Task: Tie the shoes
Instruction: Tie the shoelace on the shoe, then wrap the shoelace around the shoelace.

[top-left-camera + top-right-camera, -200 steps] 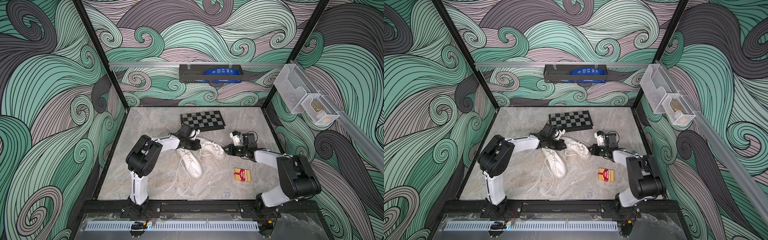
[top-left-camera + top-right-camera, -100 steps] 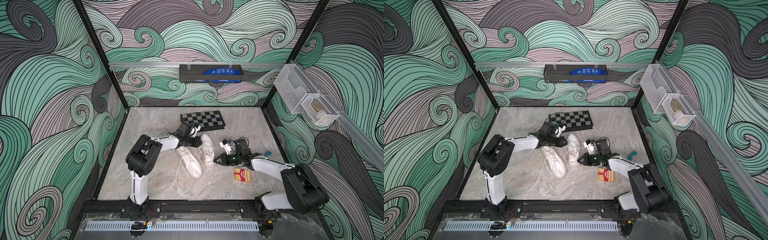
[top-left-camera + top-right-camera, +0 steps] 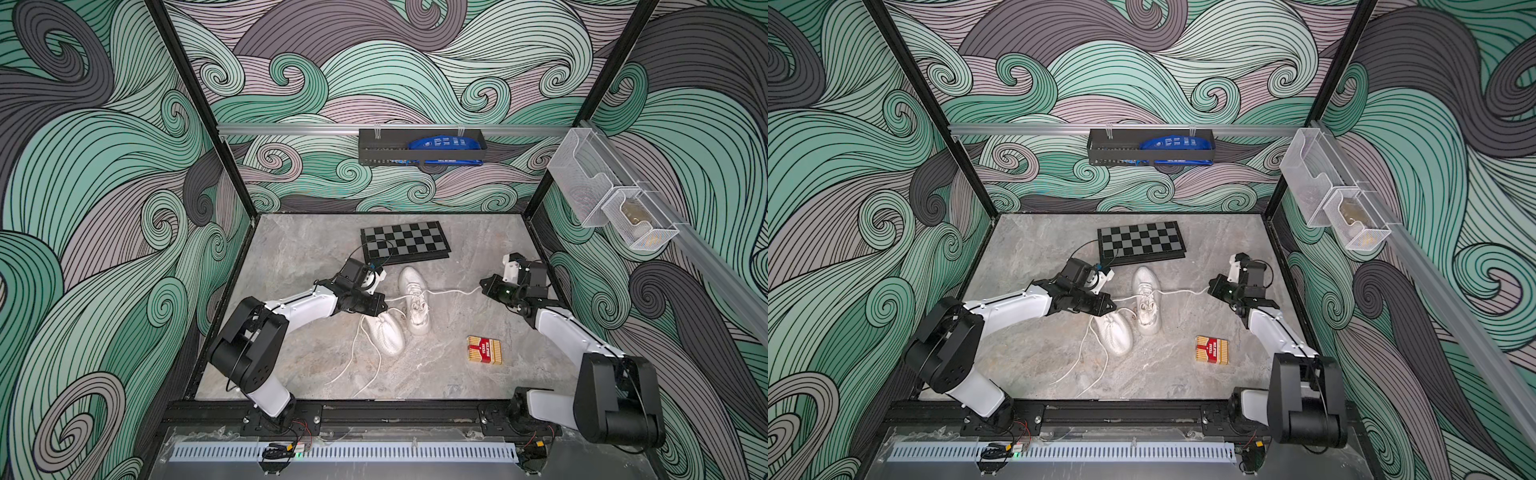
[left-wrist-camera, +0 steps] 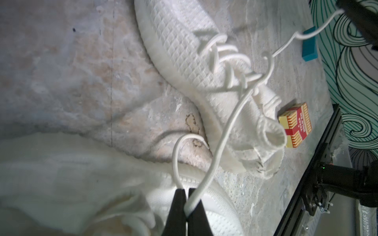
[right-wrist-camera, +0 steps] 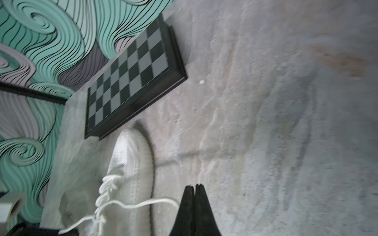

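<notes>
marble floor (image 3: 436,382) open front-right | left pincer (image 3: 386,308), right pincer (image 3: 483,286) each clamp lace (image 3: 449,292)

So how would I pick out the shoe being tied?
Find the checkered board on the grey table. Just before it stands a white shoe, toe toward the board. Unlike its neighbour, its laces stretch to the left gripper and right gripper.

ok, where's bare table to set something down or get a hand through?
Free: the far-left corner between chessboard and left wall; the far strip between chessboard and right gripper; the front-right strip between red box and front rail. Crowded: the middle, where the shoes sit with laces stretched to left gripper and right gripper, loose laces trailing frontward.
</notes>
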`<state>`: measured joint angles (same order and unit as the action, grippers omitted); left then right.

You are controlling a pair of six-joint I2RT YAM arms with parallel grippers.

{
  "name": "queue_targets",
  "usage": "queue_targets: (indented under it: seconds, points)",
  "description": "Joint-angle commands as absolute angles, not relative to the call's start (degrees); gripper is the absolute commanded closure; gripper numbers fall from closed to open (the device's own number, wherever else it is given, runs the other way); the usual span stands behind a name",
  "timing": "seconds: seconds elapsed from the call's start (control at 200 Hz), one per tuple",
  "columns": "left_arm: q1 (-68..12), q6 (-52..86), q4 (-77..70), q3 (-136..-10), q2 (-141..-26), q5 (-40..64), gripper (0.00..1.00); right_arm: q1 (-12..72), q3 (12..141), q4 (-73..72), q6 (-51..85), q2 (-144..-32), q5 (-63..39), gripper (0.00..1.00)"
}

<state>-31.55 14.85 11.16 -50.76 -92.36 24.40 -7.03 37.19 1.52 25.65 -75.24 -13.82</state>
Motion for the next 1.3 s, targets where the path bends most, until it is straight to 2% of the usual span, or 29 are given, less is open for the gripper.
queue_targets:
  seconds: [0.0, 0.17, 0.365, 0.625, 0.7, 0.785, 0.896, 0.956, 1.016, 1.126, 1.291]
  points:
    - [-31.2, 12.9, 15.1, -50.1, -90.8, 22.8, 1.00, -10.8, 38.7, 2.0, 23.7, -78.0, -5.4, 1.00]
    - [-30.0, 13.3, 15.5, -49.7, -91.8, 20.2, 1.00, -16.6, 40.4, 1.9, 23.2, -81.8, -2.2, 1.00]
    - [-28.0, 13.5, 15.2, -49.6, -92.2, 19.4, 1.00, -18.2, 41.9, 1.9, 22.1, -83.9, -1.4, 1.00]
    - [-32.0, 8.1, 14.2, -49.0, -87.0, 34.5, 1.00, -16.9, 41.4, 2.0, 20.7, -81.6, -12.1, 1.00]
    - [-33.7, 7.6, 14.3, -48.7, -85.8, 37.3, 0.93, -15.0, 40.5, 2.2, 20.3, -80.2, -14.3, 1.00]
    - [-35.9, 5.3, 16.9, -49.3, -86.3, 39.0, 0.81, -12.2, 39.1, 2.5, 20.4, -78.1, -15.6, 1.00]
    - [-37.8, 2.1, 22.1, -51.8, -87.8, 36.1, 0.49, -8.6, 38.0, 2.9, 20.8, -76.0, -15.6, 1.00]
    - [-37.8, 1.5, 22.8, -52.8, -87.7, 32.9, 0.40, -7.2, 37.6, 3.2, 21.1, -75.3, -15.6, 1.00]
    - [-37.7, 1.8, 21.4, -53.7, -87.5, 29.9, 0.36, -6.2, 37.4, 3.2, 21.4, -74.8, -15.7, 1.00]
    - [-37.6, 4.1, 17.9, -56.7, -89.7, 26.4, 0.38, -5.0, 37.4, 3.1, 21.5, -74.9, -15.8, 1.00]
    - [-36.8, 7.2, 15.5, -63.3, -95.8, 28.7, 0.39, -4.6, 37.3, 3.1, 21.5, -75.0, -16.2, 1.00]
